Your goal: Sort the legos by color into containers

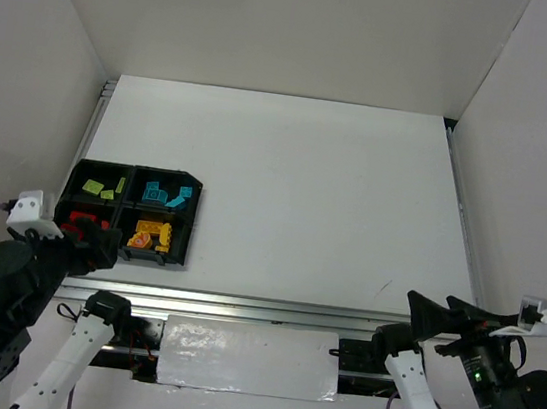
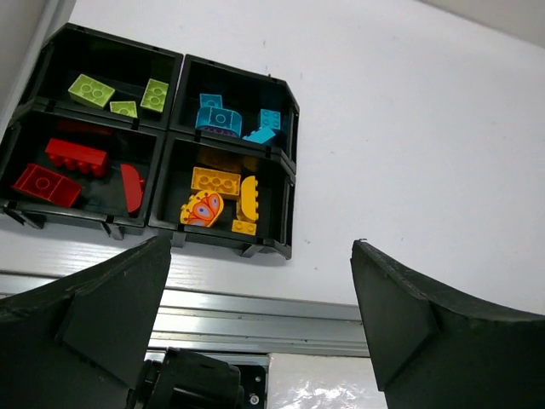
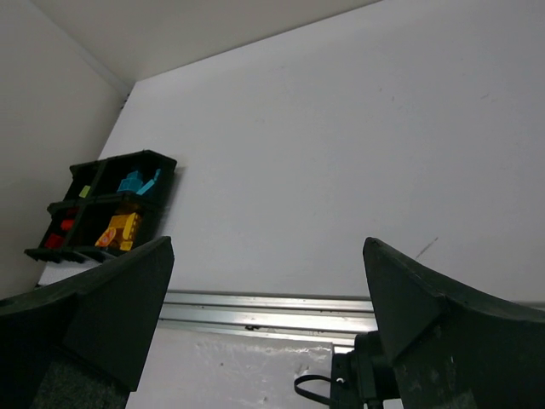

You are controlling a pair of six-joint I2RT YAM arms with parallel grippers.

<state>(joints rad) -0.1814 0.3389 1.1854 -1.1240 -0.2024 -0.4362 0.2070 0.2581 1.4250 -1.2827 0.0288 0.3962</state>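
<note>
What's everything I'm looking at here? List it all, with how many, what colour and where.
table: one, white, walled on three sides
tray: one, black, four compartments, near left part of the table
green bricks: three, lime green, far left compartment
cyan bricks: about four, cyan-blue, far right compartment
red bricks: at least three, red, near left compartment
orange-yellow bricks: about five, one with a printed pattern, near right compartment
rail: one, silver, along the table's near edge
left gripper: one, black, open and empty, just near of the tray
right gripper: one, black, open and empty, at the near right edge
</note>
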